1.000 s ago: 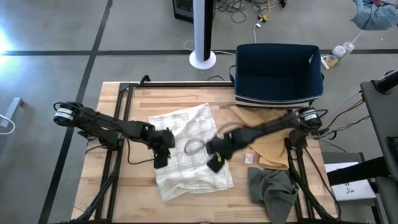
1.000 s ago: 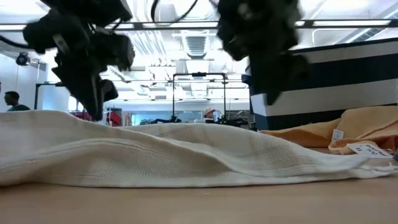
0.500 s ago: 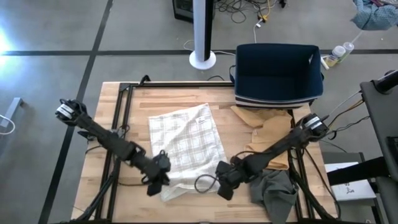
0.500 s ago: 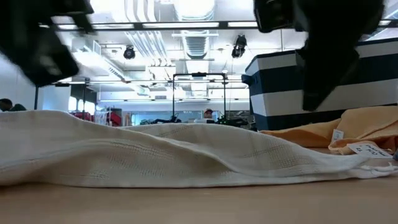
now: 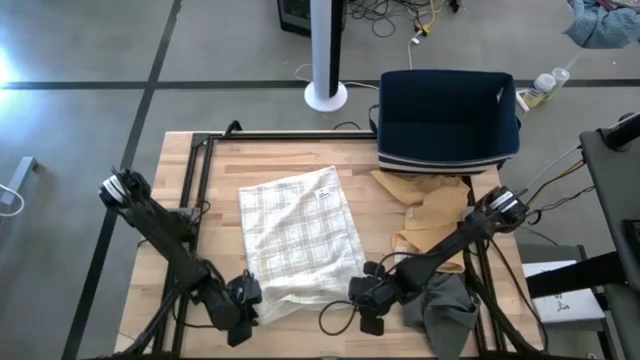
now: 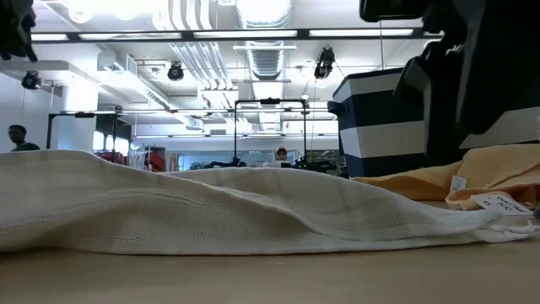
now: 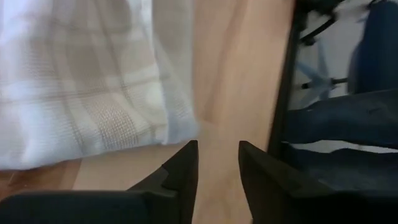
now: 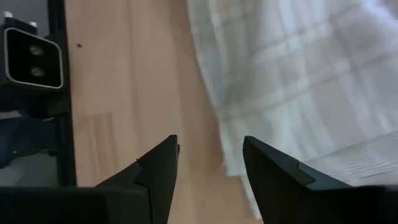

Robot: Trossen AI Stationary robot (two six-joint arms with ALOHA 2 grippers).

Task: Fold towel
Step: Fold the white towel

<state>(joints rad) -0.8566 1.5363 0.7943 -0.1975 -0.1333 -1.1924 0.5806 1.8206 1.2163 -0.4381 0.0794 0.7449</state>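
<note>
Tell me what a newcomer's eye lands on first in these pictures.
First, the pale checked towel spread in the middle of the wooden table, with the left gripper and right gripper at its two near corners, both open and holding nothing. Next, the dark blue striped bin at the table's far right edge, with tan cloth in front of it and a grey cloth at the near right corner.
</note>
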